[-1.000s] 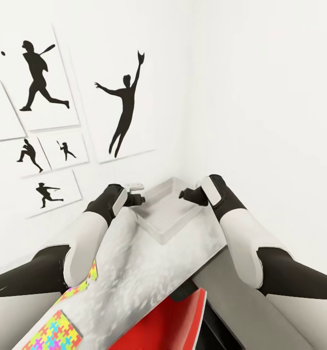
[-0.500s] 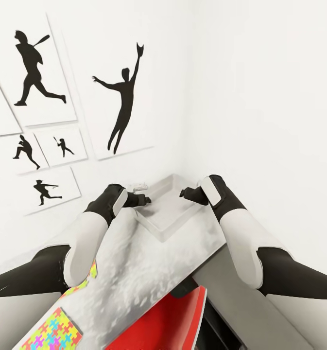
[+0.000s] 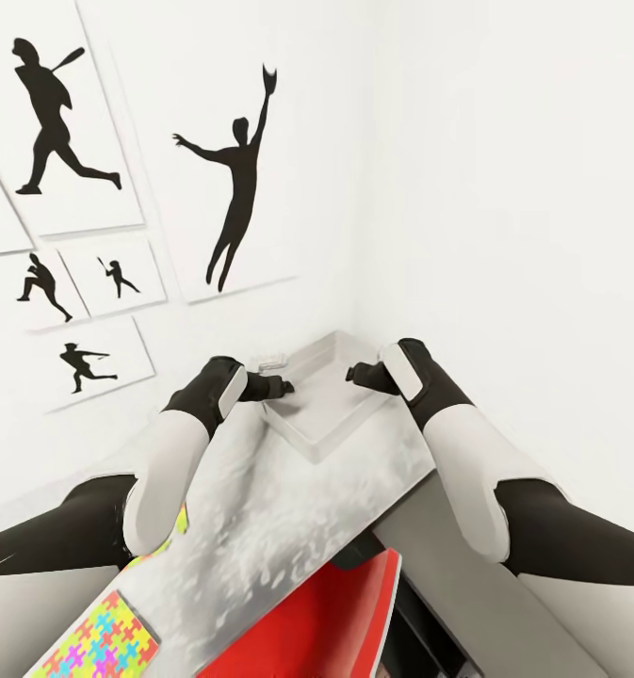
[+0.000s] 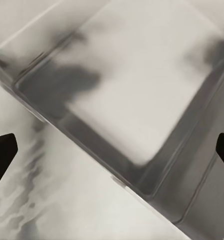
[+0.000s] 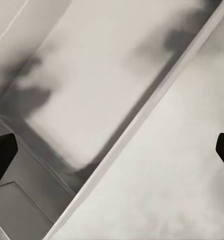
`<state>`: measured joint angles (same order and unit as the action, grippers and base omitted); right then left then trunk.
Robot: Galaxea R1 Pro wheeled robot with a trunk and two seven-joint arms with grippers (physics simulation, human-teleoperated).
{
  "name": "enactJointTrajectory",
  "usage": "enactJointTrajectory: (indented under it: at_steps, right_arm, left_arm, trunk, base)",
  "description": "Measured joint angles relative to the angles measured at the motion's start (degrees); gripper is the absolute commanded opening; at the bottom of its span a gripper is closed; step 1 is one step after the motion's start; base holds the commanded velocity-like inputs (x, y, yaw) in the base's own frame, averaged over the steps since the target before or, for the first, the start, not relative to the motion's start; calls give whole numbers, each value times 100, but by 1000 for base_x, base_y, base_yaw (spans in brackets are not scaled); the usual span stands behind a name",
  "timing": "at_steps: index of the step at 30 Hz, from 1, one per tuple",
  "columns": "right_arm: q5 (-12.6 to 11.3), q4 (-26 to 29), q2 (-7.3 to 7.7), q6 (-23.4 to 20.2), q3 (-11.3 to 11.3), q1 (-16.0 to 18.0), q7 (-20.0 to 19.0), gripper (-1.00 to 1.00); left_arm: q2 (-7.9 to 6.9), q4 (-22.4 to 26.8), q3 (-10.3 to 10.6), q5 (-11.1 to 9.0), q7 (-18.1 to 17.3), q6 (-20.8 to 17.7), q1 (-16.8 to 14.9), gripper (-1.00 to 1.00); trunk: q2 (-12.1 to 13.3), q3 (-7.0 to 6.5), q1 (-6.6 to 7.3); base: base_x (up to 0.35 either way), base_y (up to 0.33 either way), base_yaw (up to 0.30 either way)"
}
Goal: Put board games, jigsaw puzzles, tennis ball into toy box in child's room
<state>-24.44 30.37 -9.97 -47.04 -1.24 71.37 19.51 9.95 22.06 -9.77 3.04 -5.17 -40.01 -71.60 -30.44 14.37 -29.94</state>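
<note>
Head view shows my two arms reaching forward over the long light-grey-topped table, which runs into the corner of the white-walled room. My left gripper hangs over the near-left rim of the pale grey, lidless plastic toy box, and my right gripper hangs over its right side; both hold nothing. The bin sits at the far end of the table, close to the corner, and looks bare inside.

From my left wrist camera the dark fingertips stand at opposite edges of the frame, spread wide, with a corner of the bin below them. From my right wrist camera the fingertips are likewise wide apart above the bin's long rim.

Near my left elbow two thin bright multicoloured jigsaw puzzle squares lie on the table. The curved red back of a chair shows by the table's near right edge. Black sports-silhouette pictures hang on the left wall.
</note>
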Motion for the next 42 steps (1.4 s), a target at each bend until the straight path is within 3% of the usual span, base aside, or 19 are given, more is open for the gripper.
enactJointTrajectory:
  at_steps: [21, 25, 27, 30, 34, 42]
  right_arm:
    - [-32, -3, -1, 131, 57, -12, -135, 100]
    - [-32, -3, -2, 104, 89, -13, -661, 100]
    - [-26, -3, -3, 110, 229, -13, -1032, 100]
    - [-21, -3, -3, 134, 428, -12, -1220, 100]
    - [-18, -3, -3, 155, 563, -12, -1308, 100]
    - [-20, 4, -3, 167, 625, -11, -1348, 100]
  left_arm:
    - [0, 0, -6, -4, -13, 7, 1, 100]
    - [0, 0, -5, -4, -16, 13, 1, 100]
    - [0, 0, -3, -4, -17, 14, 1, 100]
    - [0, 0, -2, -3, -17, 14, 1, 100]
    - [0, 0, -4, -4, -17, 14, 0, 100]
    - [0, 0, -8, -3, -17, 25, 0, 100]
  trunk:
    - [0, 196, 0]
    - [0, 233, 0]
    - [-1, 251, 0]
    - [-1, 279, 0]
    - [-1, 317, 0]
    - [-1, 391, 0]
  base:
    - [0, 0, 0]
    - [0, 0, 0]
    - [0, 0, 0]
    - [0, 0, 0]
    - [0, 0, 0]
    - [0, 0, 0]
